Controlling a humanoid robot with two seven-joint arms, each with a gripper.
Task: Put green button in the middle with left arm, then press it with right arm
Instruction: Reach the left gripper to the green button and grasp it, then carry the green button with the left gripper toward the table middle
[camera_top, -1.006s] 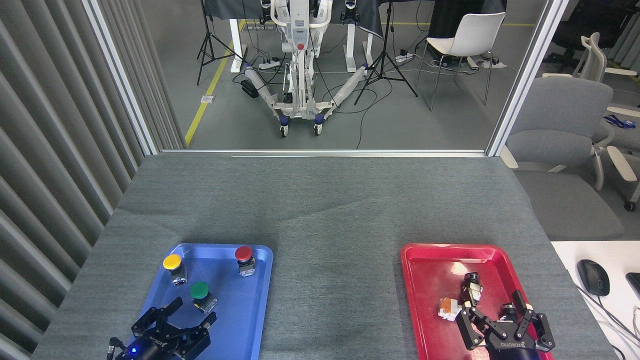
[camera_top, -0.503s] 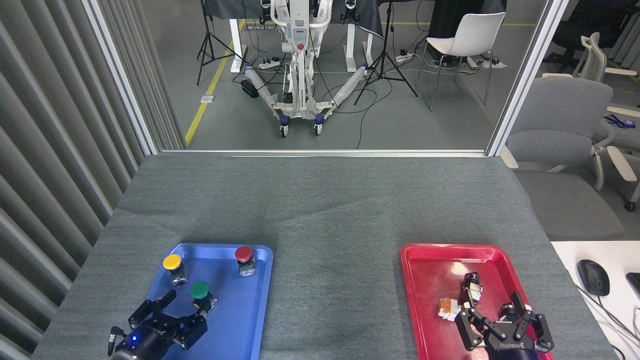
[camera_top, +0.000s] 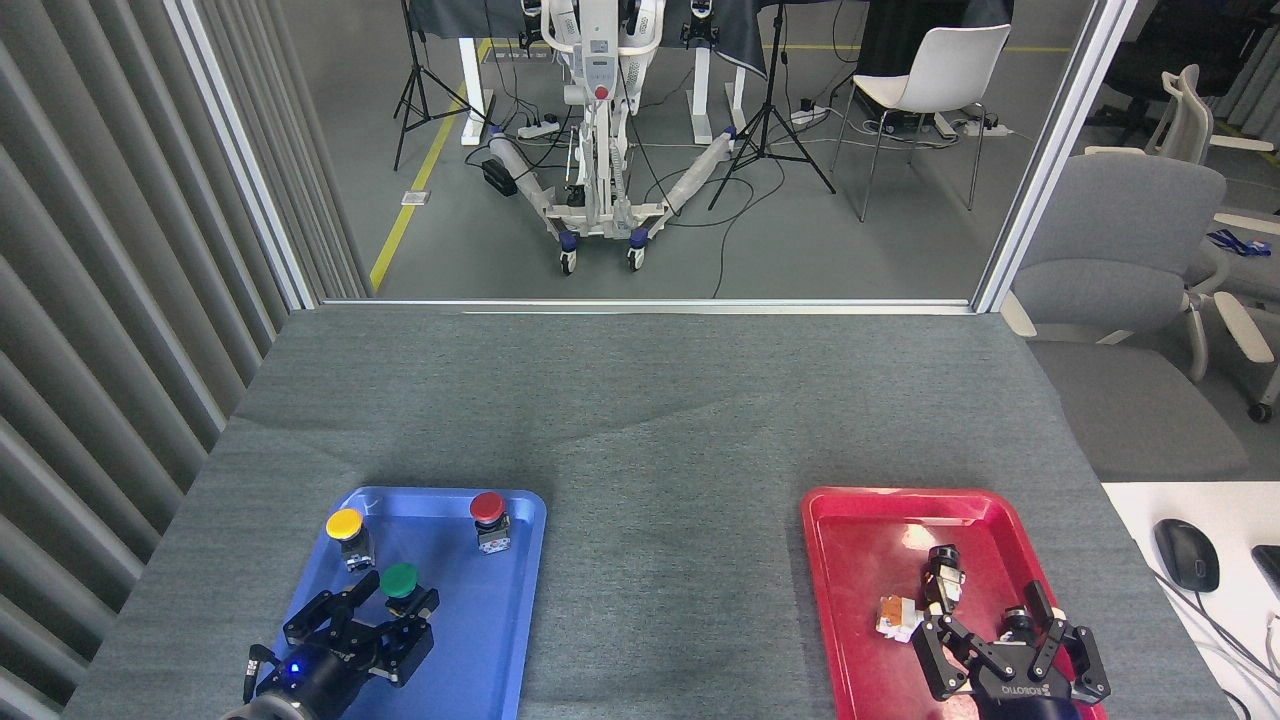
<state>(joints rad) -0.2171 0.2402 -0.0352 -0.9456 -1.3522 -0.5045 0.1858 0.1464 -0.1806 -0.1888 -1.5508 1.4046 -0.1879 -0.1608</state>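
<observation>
The green button (camera_top: 399, 580), mid blue tray (camera_top: 500, 640), is bracketed by the spread, not-yet-clamped left arm (camera_top: 385, 610) — an off-centre squeeze could tip it; the right arm (camera_top: 1005, 640) is splayed, empty.

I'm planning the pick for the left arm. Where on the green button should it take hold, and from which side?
Judging by its shape, grip the green button by its small square base under the domed cap, which looks too rounded to hold. Come from the near side, where the open left gripper already is; the yellow button stands just behind.
</observation>
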